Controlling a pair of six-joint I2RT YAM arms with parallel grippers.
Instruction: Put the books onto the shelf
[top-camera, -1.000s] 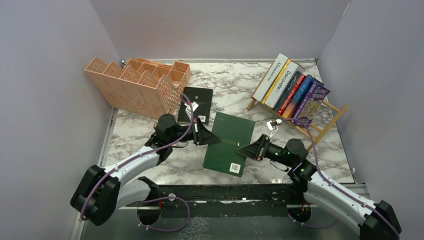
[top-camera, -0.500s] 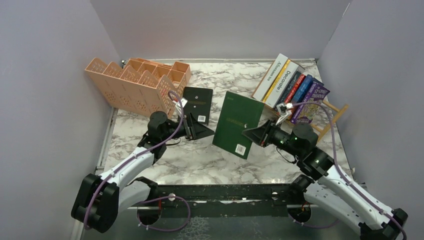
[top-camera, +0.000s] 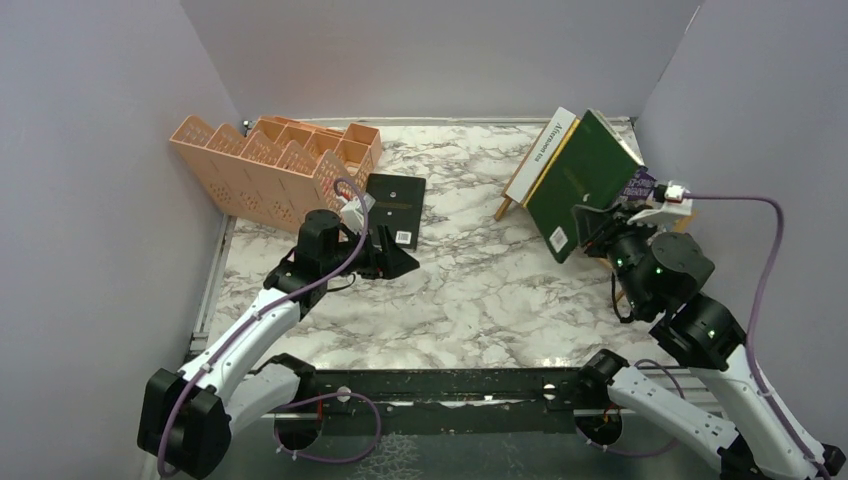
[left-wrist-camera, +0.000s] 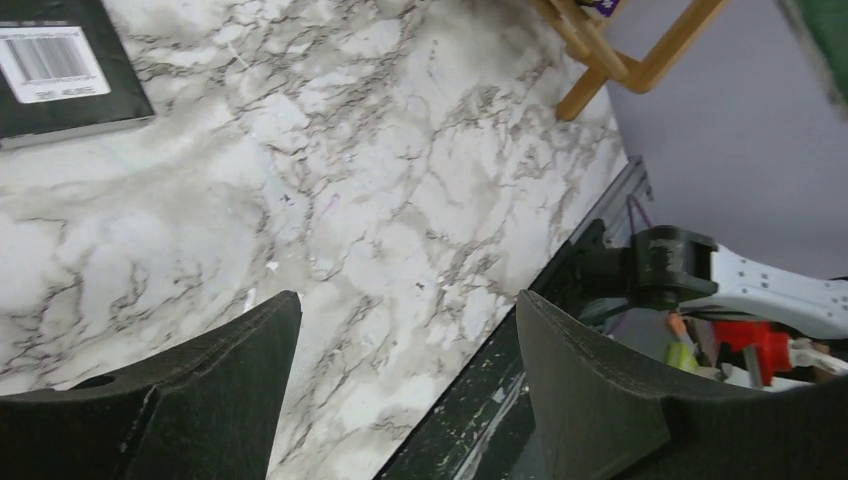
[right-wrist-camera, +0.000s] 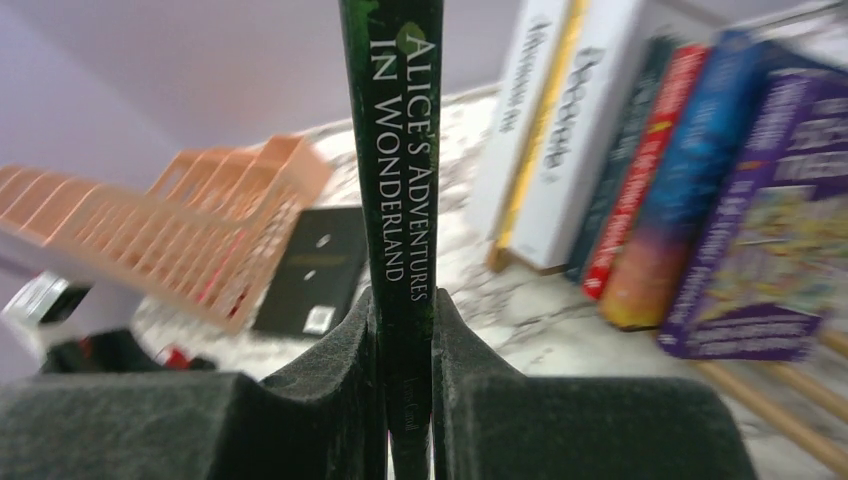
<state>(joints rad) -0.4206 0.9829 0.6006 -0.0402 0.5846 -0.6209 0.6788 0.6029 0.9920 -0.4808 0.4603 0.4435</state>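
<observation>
Top external: right hand grips 1 green book (left hand wide, empty).

Peach lattice organizer sits far-left on the surface, angled, with its left end close to the left wall. It has a row of open-top compartments with perforated sides. The surface is white marble print with grey veining. Plain lilac panels close off the left, far and right sides. A dark scuffed metal rail runs along the near edge.
</observation>
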